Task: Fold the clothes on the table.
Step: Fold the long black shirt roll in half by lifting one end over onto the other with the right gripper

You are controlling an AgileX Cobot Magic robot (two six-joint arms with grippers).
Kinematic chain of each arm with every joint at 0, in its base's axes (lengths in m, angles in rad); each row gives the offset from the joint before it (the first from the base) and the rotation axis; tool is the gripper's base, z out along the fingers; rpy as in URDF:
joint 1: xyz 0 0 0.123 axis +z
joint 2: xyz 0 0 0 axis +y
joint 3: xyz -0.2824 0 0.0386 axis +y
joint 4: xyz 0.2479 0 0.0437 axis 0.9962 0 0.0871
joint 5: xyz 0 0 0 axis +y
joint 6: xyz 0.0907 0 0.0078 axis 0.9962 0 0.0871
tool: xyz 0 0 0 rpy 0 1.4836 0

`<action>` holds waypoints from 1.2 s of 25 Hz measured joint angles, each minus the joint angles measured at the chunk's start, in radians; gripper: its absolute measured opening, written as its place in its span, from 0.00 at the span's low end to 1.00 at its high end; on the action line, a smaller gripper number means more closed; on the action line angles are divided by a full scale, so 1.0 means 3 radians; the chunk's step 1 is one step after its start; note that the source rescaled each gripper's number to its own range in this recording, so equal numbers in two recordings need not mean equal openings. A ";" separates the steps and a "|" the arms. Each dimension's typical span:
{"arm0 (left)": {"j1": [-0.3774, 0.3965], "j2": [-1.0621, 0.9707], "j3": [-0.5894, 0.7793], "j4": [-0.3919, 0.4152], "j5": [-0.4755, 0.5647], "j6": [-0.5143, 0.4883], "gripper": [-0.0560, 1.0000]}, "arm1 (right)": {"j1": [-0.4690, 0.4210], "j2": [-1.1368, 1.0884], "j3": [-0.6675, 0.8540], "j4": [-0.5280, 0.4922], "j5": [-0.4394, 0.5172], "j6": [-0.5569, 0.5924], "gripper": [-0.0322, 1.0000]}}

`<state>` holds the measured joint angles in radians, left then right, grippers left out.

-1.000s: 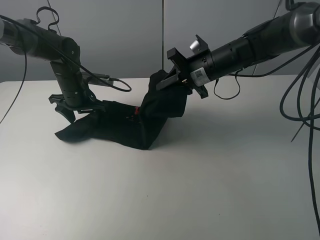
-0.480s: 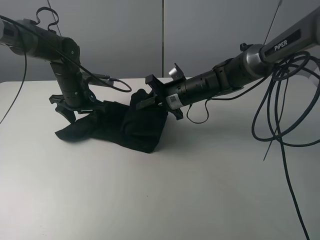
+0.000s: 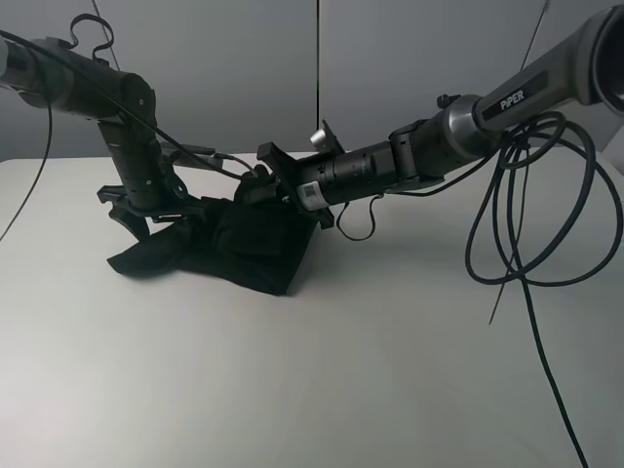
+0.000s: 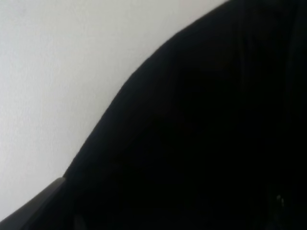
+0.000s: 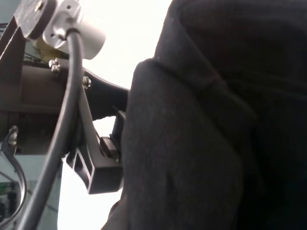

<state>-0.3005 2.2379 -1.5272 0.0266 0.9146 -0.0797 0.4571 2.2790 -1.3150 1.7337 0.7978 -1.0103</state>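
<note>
The black T-shirt (image 3: 234,249) lies bunched on the white table (image 3: 322,380), left of centre; its print is hidden. My right gripper (image 3: 255,187) reaches across the middle and is shut on a fold of the shirt, held low over the heap, close to the left arm. In the right wrist view the shirt (image 5: 201,143) fills most of the frame and the fingers are hidden. My left gripper (image 3: 135,216) rests low at the shirt's left end. The left wrist view shows only black cloth (image 4: 201,134), bare table (image 4: 53,62) and a grey fingertip.
The left arm's bracket (image 5: 96,163) and cable (image 5: 62,120) are very near the right gripper. Loops of black cable (image 3: 517,224) hang from the right arm over the table's right side. Grey wall panels (image 3: 390,58) stand behind.
My right gripper has moved left and down with the shirt's fold, laying it over the heap toward the left arm. The left gripper has not moved.
</note>
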 joint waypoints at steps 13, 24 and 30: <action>0.0000 0.0000 0.0000 -0.0013 0.0007 0.0000 1.00 | 0.0154 0.0000 -0.0043 0.0000 -0.0285 0.0053 0.18; 0.0005 0.0000 0.0000 -0.0033 0.0007 0.0033 1.00 | 0.0220 0.0235 -0.0290 0.0000 -0.0234 0.0199 0.18; 0.0005 0.0000 -0.0003 -0.0156 0.0017 0.0119 1.00 | 0.0220 0.0235 -0.0290 0.0000 -0.0234 0.0197 0.18</action>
<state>-0.2990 2.2379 -1.5279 -0.0202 0.9197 -0.0440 0.5231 2.3496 -1.4020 1.7337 0.7278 -0.9512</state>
